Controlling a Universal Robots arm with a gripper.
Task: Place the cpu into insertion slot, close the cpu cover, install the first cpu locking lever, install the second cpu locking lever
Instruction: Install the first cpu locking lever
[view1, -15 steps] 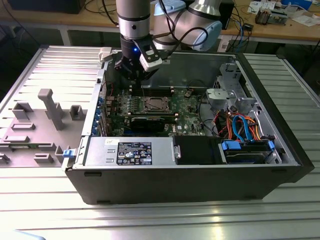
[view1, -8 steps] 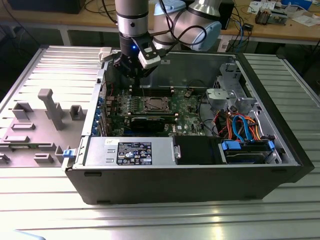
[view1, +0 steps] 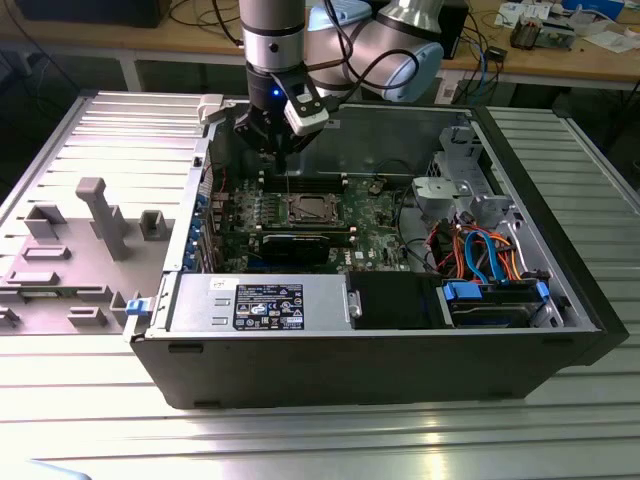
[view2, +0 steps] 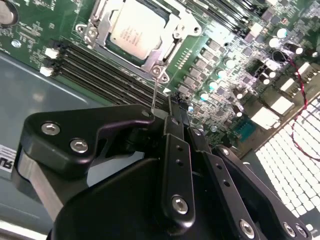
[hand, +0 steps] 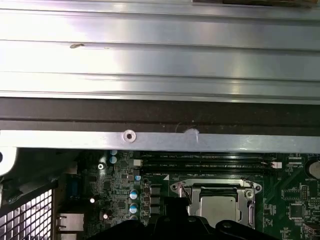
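Note:
Inside the open computer case, the cpu (view2: 135, 30) lies flat in the insertion slot (view1: 305, 208), its silvery top showing. The cpu cover (view2: 167, 47) lies down around it as a metal frame; the cpu (hand: 217, 205) and cover (hand: 220, 186) look the same in the first wrist view. One thin wire locking lever (view2: 155, 92) stands up from the socket's corner to my gripper (view2: 177, 102), and its upper end is hidden behind the gripper's linkage. My gripper (view1: 272, 150) hangs just above the socket, fingers pressed together with nothing visible between them.
Long black memory slots (view2: 105, 70) run beside the socket. A black card (view1: 295, 245), a power supply (view1: 260, 305), and a drive cage with coloured cables (view1: 480, 250) fill the case. The case wall (hand: 160, 140) is close by. A grey fixture (view1: 100, 215) stands on the exterior view's left.

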